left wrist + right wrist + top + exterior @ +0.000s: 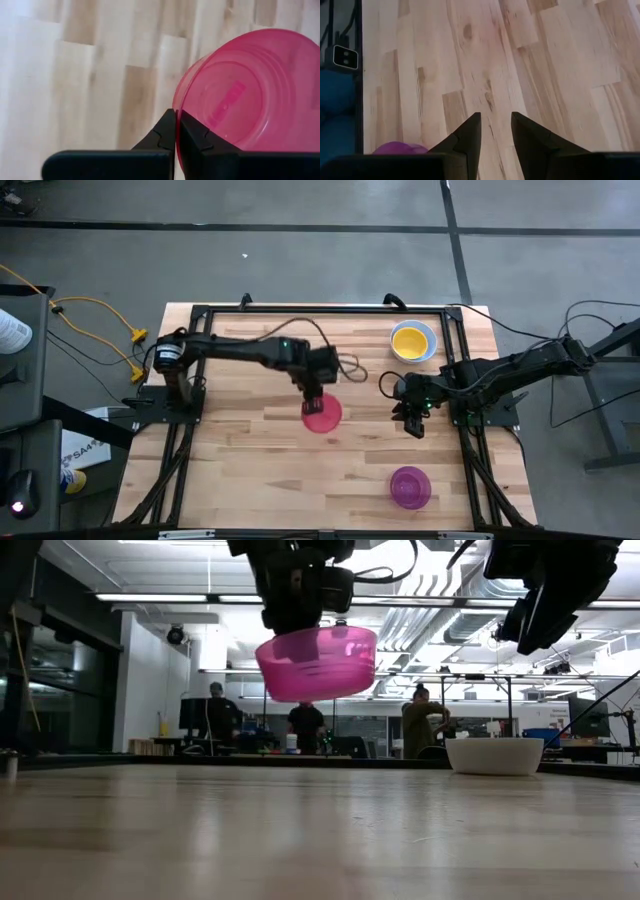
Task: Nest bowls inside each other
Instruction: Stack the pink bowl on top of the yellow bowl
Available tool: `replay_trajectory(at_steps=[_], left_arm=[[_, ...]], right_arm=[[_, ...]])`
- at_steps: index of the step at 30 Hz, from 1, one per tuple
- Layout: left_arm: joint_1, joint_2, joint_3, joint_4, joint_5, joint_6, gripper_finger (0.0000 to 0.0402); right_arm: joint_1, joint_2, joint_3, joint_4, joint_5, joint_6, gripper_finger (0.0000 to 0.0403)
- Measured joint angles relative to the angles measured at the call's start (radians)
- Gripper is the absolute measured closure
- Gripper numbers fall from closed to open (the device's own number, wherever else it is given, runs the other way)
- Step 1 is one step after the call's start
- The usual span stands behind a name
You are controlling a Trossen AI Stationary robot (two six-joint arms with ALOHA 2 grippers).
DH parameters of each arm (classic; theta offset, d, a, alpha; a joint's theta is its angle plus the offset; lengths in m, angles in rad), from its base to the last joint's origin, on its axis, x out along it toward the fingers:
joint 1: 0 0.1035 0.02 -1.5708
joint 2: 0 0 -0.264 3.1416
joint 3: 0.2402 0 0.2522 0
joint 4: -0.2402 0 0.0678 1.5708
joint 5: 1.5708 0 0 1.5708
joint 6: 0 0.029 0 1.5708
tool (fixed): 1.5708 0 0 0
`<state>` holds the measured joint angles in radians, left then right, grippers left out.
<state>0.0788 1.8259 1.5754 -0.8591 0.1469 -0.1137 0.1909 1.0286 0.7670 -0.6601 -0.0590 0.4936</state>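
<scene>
Your pink bowl (316, 662) hangs above the middle of the table (250, 470), tilted a little, its rim pinched between the clenched fingers of the left gripper (311, 396). The purple bowl (410, 487) sits near the front edge on the right side. Toward the back right, the yellow bowl (410, 340) rests nested in the white-rimmed stack (430, 343). Between those two, your right gripper (412, 418) hovers with its fingers (530, 137) parted, grasping nothing. People stand in the room behind. Partly readable writing shows on a white box at the left.

Partly legible text on a white box at the left
</scene>
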Motion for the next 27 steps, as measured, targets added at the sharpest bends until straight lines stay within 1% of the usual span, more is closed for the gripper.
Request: replay_trajectory(at_steps=[5, 9, 15, 17, 20, 25, 27], left_arm=[[0.073, 0.0, 0.04, -0.015, 0.007, 0.013, 0.0401], [0.125, 0.002, 0.065, -0.011, 0.056, 0.03, 0.0401], [0.145, 0.05, 0.105, -0.039, 0.075, 0.054, 0.0402], [0.144, 0.072, 0.119, -0.068, 0.075, 0.074, 0.0402], [0.143, 0.095, 0.127, -0.068, 0.075, 0.087, 0.0402], [0.143, 0.104, 0.128, -0.068, 0.073, 0.089, 0.0402], [0.138, 0.104, 0.128, -0.07, 0.071, 0.097, 0.0402]], right_arm=[[0.0, 0.0, 0.0, 0.0, 0.0, -0.021, 0.0302], [0.0, 0.0, 0.0, 0.009, -0.004, -0.063, 0.0302], [-0.001, 0.042, 0.0, 0.152, -0.053, -0.16, 0.0302], [-0.001, 0.088, 0.011, 0.188, -0.06, -0.189, 0.0302], [-0.001, 0.168, 0.054, 0.179, -0.048, -0.254, 0.0302], [-0.001, 0.293, 0.168, 0.164, -0.044, -0.379, 0.0302], [-0.001, 0.33, 0.213, 0.158, -0.025, -0.438, 0.0302]])
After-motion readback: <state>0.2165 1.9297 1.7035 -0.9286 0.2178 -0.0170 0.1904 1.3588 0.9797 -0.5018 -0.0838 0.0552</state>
